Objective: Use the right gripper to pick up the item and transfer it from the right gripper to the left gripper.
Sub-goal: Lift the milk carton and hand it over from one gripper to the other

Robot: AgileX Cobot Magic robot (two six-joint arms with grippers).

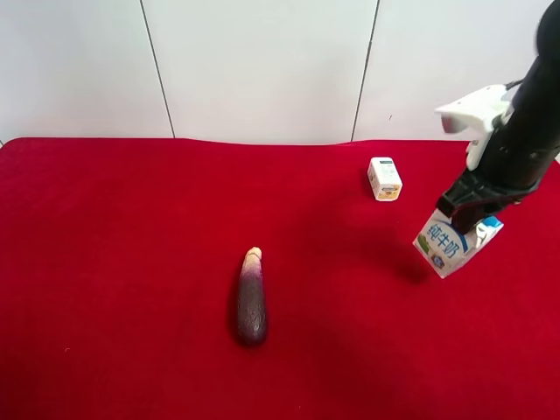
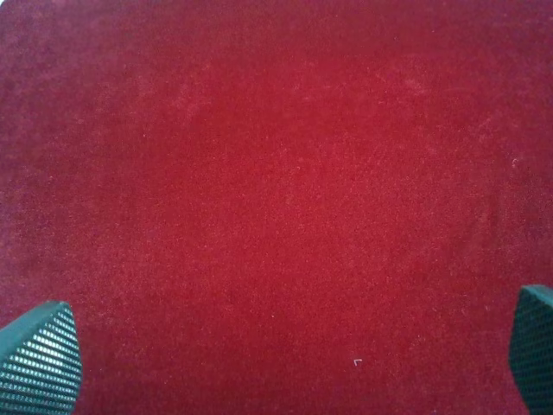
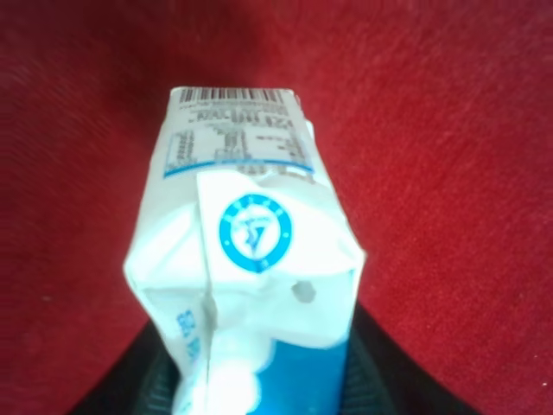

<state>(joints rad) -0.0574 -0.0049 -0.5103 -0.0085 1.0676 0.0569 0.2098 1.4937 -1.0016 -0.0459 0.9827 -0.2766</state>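
A white and blue milk carton (image 1: 444,244) hangs tilted in my right gripper (image 1: 469,217), the arm at the exterior high view's right. It is just above the red cloth and casts a shadow beside it. In the right wrist view the carton (image 3: 246,251) fills the middle, its barcode end pointing away, and the right gripper (image 3: 259,393) is shut on its near end with dark fingers (image 3: 130,385) on either side. My left gripper (image 2: 285,354) is open and empty over bare red cloth; only its fingertips (image 2: 39,359) show. The left arm is out of the exterior high view.
A dark purple eggplant (image 1: 251,300) lies on the red tablecloth (image 1: 131,245) near the middle front. A small white box (image 1: 384,178) stands at the back right, near the carton. A white panelled wall runs along the back edge.
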